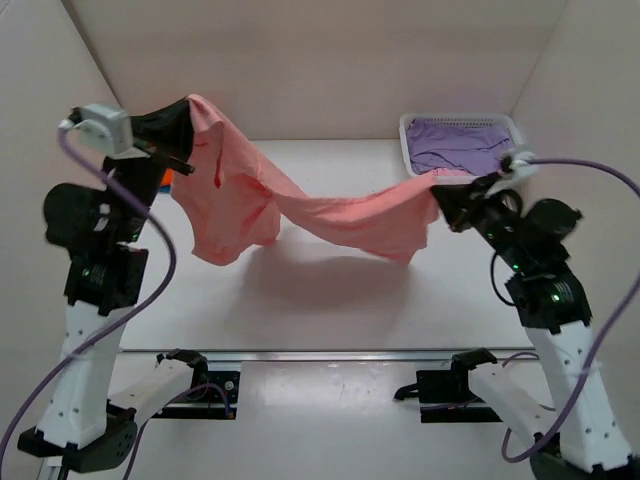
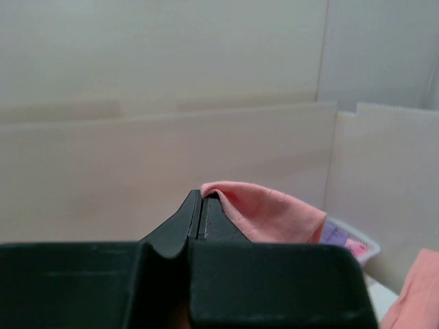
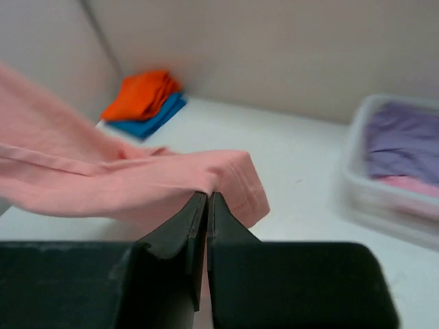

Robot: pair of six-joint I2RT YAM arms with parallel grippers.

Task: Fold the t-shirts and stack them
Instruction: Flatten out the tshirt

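2 arms rise from the near edge of the table (image 1: 330, 320), one toward each side, and between them they hold 1 salmon-pink t-shirt (image 1: 330, 215) in the air over the middle of the table. The right gripper (image 1: 440, 197) is over the right side. The right wrist view shows its jaws pressed together on a folded edge of the pink cloth. The left gripper (image 1: 188, 120) is raised higher, over the far left part of the table, and its jaws are also pinched on a bunched edge of the shirt, as the left wrist view shows. The cloth sags from the left gripper in a wide hanging flap, then runs twisted across to the right gripper, and its shadow lies on the table below.

In the far left corner, 1 folded bright orange t-shirt (image 3: 140, 92) lies on top of a folded blue t-shirt (image 3: 156, 116). In the far right corner stands a white basket (image 1: 408, 135) holding a crumpled lavender-purple t-shirt (image 1: 465, 140), with some pink cloth (image 3: 411, 186) beside it.
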